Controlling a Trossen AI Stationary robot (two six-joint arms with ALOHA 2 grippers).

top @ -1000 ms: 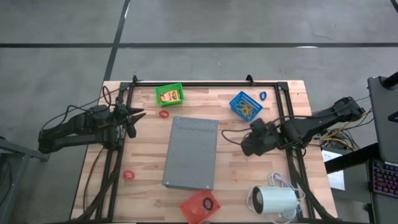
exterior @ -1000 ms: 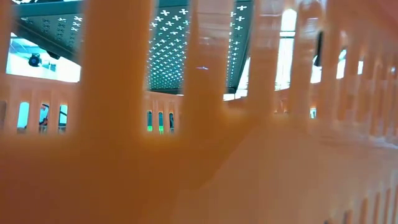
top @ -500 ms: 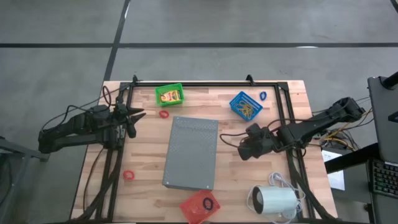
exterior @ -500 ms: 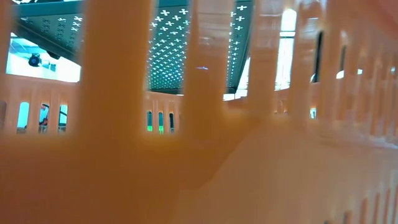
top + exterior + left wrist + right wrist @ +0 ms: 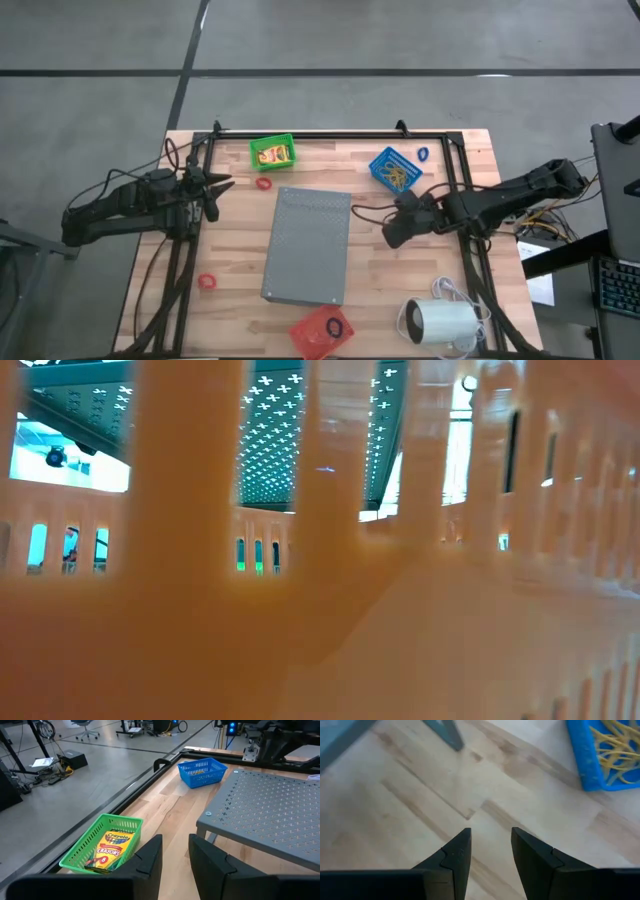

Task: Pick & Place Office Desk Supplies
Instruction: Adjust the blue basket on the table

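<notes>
A yellow crayon box (image 5: pixel 111 850) lies in a green basket (image 5: pixel 272 152) at the far edge. Tan rubber bands (image 5: pixel 615 745) fill a blue basket (image 5: pixel 394 170), with a blue ring (image 5: pixel 423 155) beside it on the table. Two red rings (image 5: pixel 264 184) (image 5: pixel 207 283) lie on the wood. A red basket (image 5: pixel 320 330) at the near edge holds a dark ring (image 5: pixel 334 328). My right gripper (image 5: pixel 490 834) hangs open over bare wood between the grey slab (image 5: pixel 308 245) and the blue basket, pointing steeply down. My left gripper (image 5: pixel 175 842) waits open at the table's left, aimed across the table's far part.
A white cylinder with a cord (image 5: pixel 440 322) lies at the near right. A black frame rail (image 5: pixel 330 134) runs along the far edge. The low view is filled by an orange slotted basket wall (image 5: pixel 200 610), with the slab's underside (image 5: pixel 270 430) showing through its slots.
My right gripper has sunk a little and shifted toward the table's left, closer to the grey slab's right edge. Its fingers stay apart.
</notes>
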